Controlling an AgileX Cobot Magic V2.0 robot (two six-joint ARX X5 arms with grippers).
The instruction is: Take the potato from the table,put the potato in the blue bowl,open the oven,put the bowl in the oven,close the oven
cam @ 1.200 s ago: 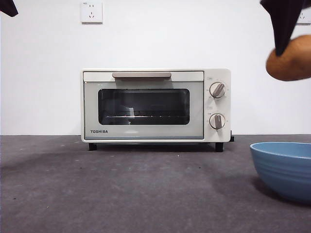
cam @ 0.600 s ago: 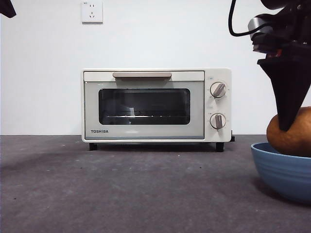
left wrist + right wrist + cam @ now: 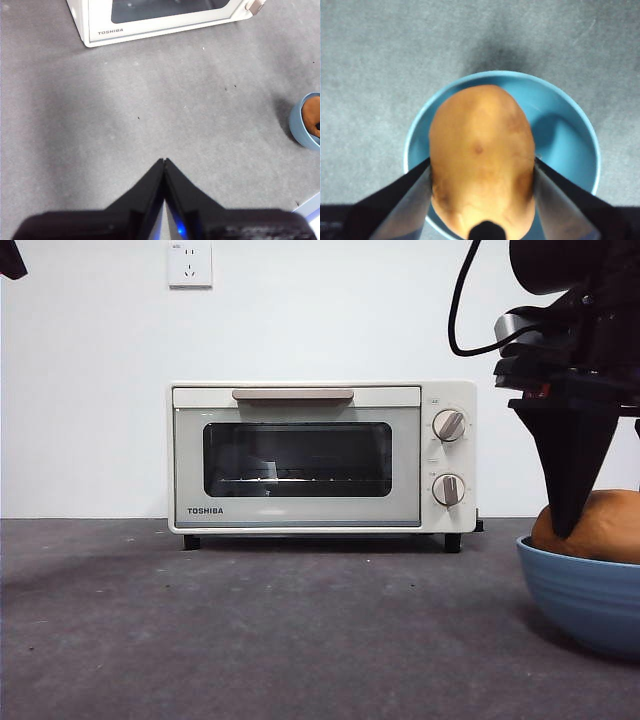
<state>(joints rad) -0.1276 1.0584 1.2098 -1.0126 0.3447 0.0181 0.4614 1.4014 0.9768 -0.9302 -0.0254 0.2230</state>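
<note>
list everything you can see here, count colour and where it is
oven: 1, cream-white with dark glass door, shut, at the back of the table, middle
oven knobs: 2, grey, one above the other to the right of the door in the front view
blue bowl: 1, blue, on the table to the oven's right in the front view
potato: 1, orange-brown, down in the bowl, top above the rim
table: 1, dark grey cloth, across the whole view
wall socket: 1, white, on the white wall above the oven
right hand: 1, black, over the bowl, jaws on either side of the potato
left hand: 1, black, jaws shut, above bare table
</note>
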